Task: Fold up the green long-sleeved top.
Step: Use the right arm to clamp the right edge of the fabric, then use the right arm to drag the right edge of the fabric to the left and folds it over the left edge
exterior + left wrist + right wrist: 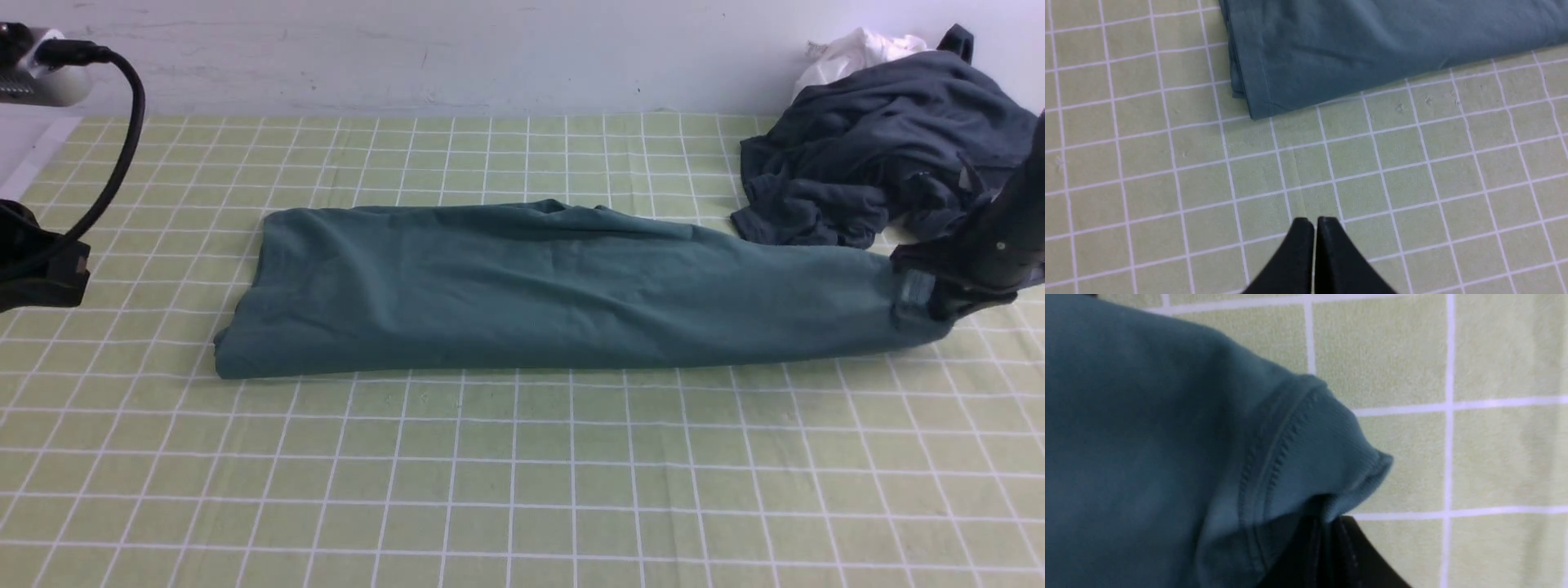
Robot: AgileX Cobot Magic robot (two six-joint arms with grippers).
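Note:
The green long-sleeved top [555,286] lies across the middle of the table, folded into one long band that runs from left to right. My right gripper [918,298] is at the band's right end, shut on it. In the right wrist view a ribbed, stitched edge of the top [1306,457] is pinched between the black fingers [1347,547]. My left gripper [1314,222] is shut and empty, hovering over bare cloth near the top's left corner [1257,106] and apart from it.
A crumpled dark grey garment [882,155] lies at the back right, touching the top's far edge, with a small white cloth [857,49] behind it. A green checked tablecloth [522,474] covers the table. A camera with a black cable [122,122] is mounted on my left arm at the far left.

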